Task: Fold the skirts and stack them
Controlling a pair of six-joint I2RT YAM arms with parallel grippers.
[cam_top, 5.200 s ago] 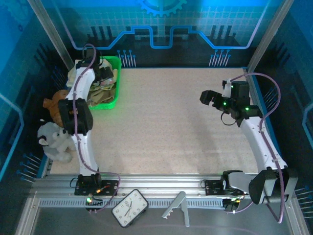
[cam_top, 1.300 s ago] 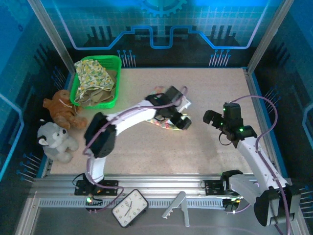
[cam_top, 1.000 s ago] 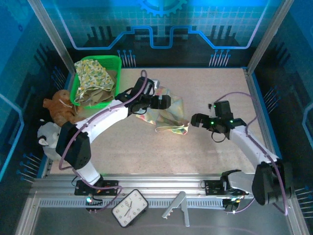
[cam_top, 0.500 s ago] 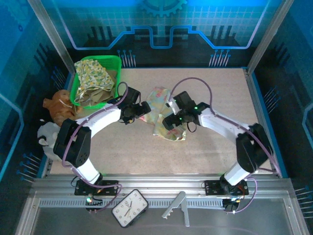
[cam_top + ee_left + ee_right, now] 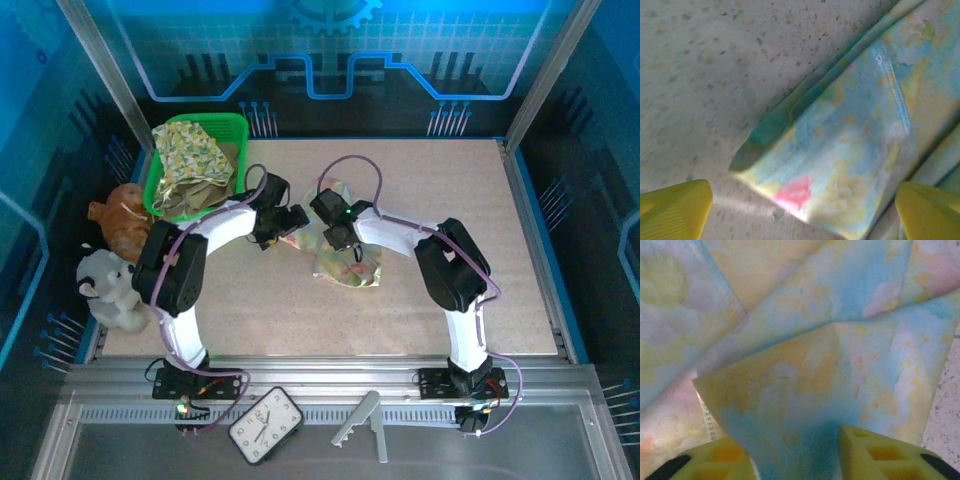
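- Pastel patchwork skirt (image 5: pixel 350 262) lies crumpled on the table (image 5: pixel 420 295), a little left of centre, with both arms reaching in over it.
- Right gripper (image 5: pixel 339 238) sits on the upper part of this skirt. In its wrist view we find the yellow fingers (image 5: pixel 875 452) closing on a raised fold of the cloth, which fills the gap between them (we record this as not yet a pinch on the fabric).
- Left gripper (image 5: pixel 292 221) stands at the skirt's left edge. Its wrist view shows the two fingertips (image 5: pixel 675 205) spread wide, one in each lower corner, with a folded corner of the skirt and bare tabletop between them; nothing is clamped.
- We cannot tell whether the left fingertips touch the cloth or the table.
- Yellow-green floral skirt (image 5: pixel 195 150) lies uppermost in the green basket (image 5: pixel 238 125) at the far left corner of the table.
- Olive-khaki skirt (image 5: pixel 205 195) shows beneath the floral one, at the basket's near end.
- Brown plush toy (image 5: pixel 120 215) and grey-white plush toy (image 5: pixel 110 285) sit beside the table's left edge, well apart from the patchwork skirt.
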